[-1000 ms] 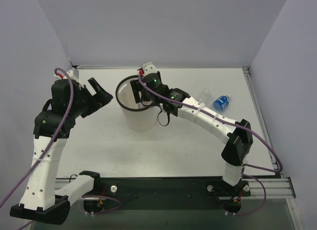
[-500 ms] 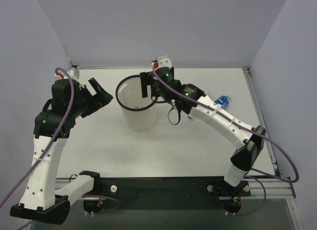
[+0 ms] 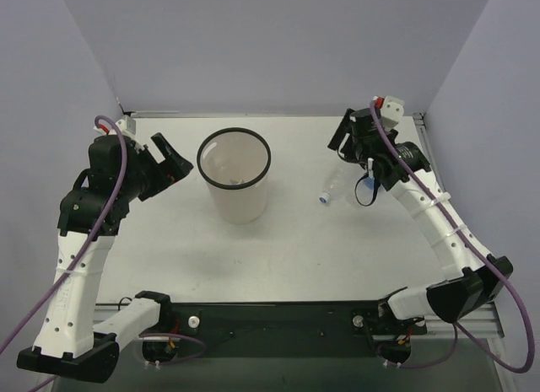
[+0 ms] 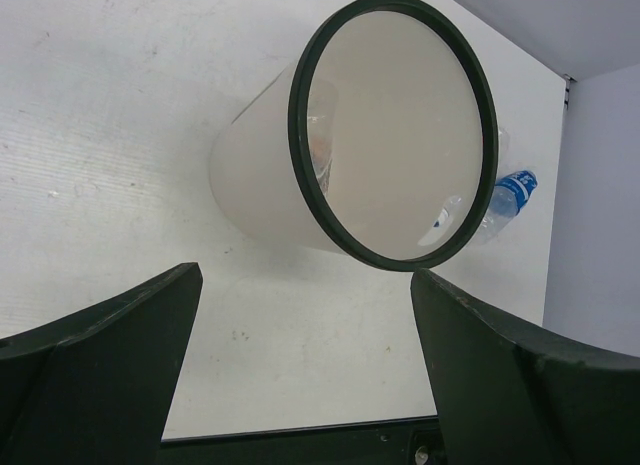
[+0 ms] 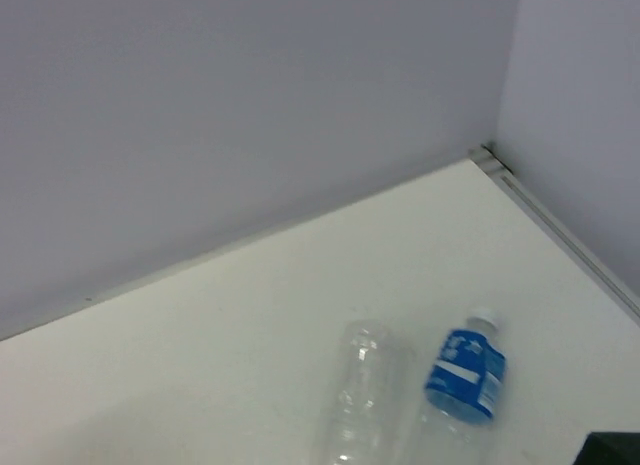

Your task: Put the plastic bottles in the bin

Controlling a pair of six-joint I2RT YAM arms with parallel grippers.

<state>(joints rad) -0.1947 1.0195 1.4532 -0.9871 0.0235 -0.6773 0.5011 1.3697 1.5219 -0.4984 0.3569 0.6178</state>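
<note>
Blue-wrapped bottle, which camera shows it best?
Right wrist: the blue-wrapped bottle lies large and unobstructed. Left wrist shows it small, partly behind the bin. From the top, the right arm mostly hides it.

Bright, even light; soft shadows

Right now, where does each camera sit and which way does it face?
Top external: above and behind the bases, looking down on table and bin; both arms show.
Left wrist: on the left arm, facing the bin's mouth; its spread tool fingers show below.
Right wrist: on the right arm, facing the far right corner, clear bottle and blue-wrapped bottle; barely a sliver of its tool shows.
Shared: both wrist views catch the blue-wrapped bottle.
</note>
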